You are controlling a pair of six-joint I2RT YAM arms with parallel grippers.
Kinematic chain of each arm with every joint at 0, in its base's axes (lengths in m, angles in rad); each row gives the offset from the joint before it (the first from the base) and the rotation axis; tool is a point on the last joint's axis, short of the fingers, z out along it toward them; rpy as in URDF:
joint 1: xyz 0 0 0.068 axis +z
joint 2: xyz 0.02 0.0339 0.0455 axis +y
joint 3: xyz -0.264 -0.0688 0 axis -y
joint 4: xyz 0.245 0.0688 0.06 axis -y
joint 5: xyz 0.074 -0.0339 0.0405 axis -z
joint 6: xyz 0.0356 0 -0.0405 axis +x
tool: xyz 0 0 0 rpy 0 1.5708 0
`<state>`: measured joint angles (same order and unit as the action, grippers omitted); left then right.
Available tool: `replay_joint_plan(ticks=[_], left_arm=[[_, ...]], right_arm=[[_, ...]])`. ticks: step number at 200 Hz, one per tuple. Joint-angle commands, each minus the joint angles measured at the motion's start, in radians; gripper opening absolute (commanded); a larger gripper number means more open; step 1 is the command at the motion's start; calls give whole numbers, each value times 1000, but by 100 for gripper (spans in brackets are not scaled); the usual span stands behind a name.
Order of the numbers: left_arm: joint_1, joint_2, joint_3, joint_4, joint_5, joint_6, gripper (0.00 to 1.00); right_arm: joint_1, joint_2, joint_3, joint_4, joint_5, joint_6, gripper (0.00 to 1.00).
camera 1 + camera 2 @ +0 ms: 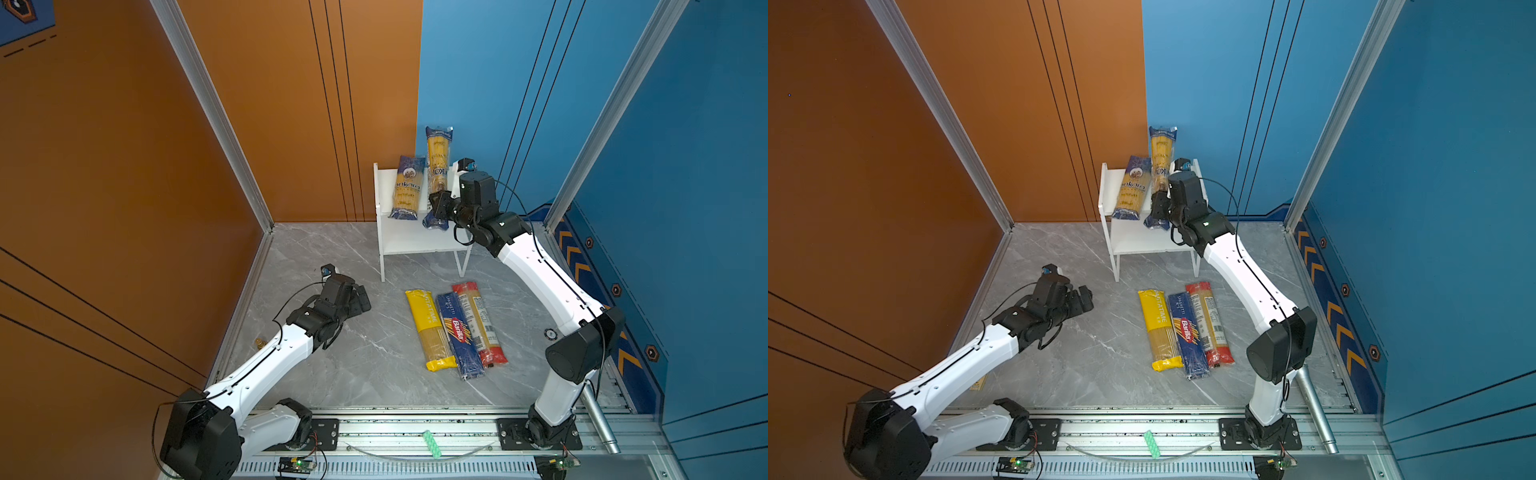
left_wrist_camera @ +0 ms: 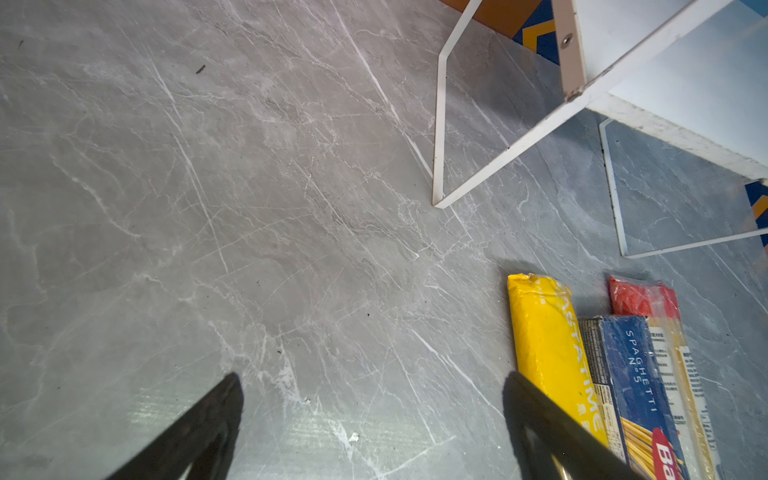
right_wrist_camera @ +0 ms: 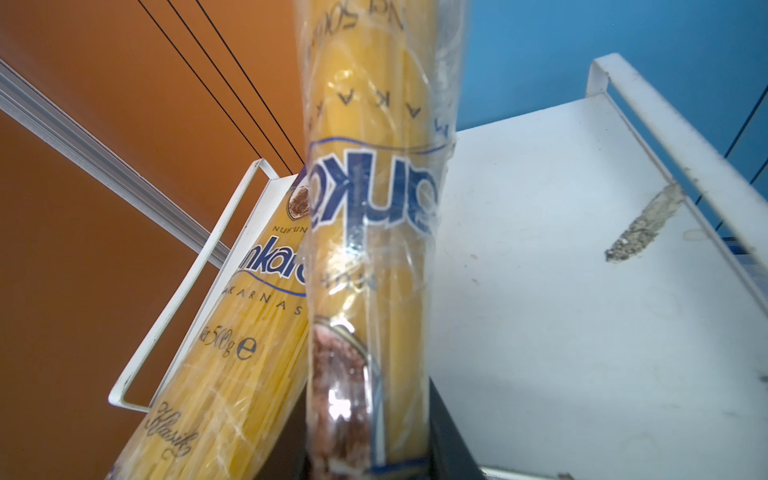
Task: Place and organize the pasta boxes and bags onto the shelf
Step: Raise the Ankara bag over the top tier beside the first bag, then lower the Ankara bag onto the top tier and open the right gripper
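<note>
Over shelf [image 1: 409, 235] top, R gripper [image 1: 436, 210] pinches ankara pack [image 1: 437, 158] low; top-heavy, may topple on release. L gripper [image 1: 363, 301] spread, empty.

Lighting: bright, even, from overhead. Shadows: soft and faint on the grey tabletop [image 1: 353, 365]. Glare: streaks on the wrap of the gripped ankara pack [image 3: 374, 208], whose near end is blurred. Edges: wide-angle bowing in both top views.

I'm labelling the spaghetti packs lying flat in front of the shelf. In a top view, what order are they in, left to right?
bright yellow pack → dark blue Barilla pack → clear pack with red ends
</note>
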<state>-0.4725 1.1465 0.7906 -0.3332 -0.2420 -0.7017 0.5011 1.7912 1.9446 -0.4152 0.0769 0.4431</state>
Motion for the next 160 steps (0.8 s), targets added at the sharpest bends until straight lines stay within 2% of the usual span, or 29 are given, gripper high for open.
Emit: replay_joint_plan(ticks=[1, 26, 44, 65, 84, 160], left_arm=[[-8, -1, -12, -24, -18, -7, 98], [-8, -1, -10, -23, -18, -7, 98], [-7, -1, -10, -24, -18, -7, 98], [-8, -1, -8, -24, -17, -7, 98], [-8, 2, -4, -24, -18, -5, 98], [-8, 7, -3, -23, -18, -2, 98]], right_arm=[[-6, -60, -5, 141, 41, -4, 21], [-10, -51, -2, 116, 45, 19, 23], [-12, -46, -3, 112, 46, 20, 30], [-12, -40, -3, 112, 42, 24, 32], [-13, -35, 2, 113, 39, 25, 38], [-21, -17, 5, 112, 17, 46, 40]])
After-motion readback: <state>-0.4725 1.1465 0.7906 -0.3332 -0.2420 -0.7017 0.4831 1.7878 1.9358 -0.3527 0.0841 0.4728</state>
